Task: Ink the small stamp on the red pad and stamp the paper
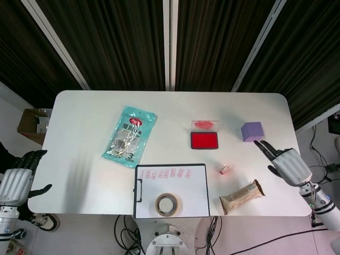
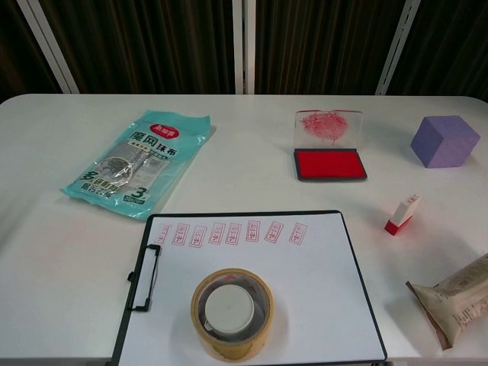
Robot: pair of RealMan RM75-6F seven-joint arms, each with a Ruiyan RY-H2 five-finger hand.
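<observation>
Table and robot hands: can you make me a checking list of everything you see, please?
Surface: white table, bare patch at left.
Job's things: small stamp standing alone right of the clipboard paper; paper carries a row of red prints; red pad open, lid up.
Clutter: tape roll on the paper; teal packet; purple cube; snack bar.
Hands: left hand off the table edge, fingers apart; right hand lifted, holds nothing.
Cables: cables on the floor.
Surroundings: dark curtain; cardboard box.
</observation>
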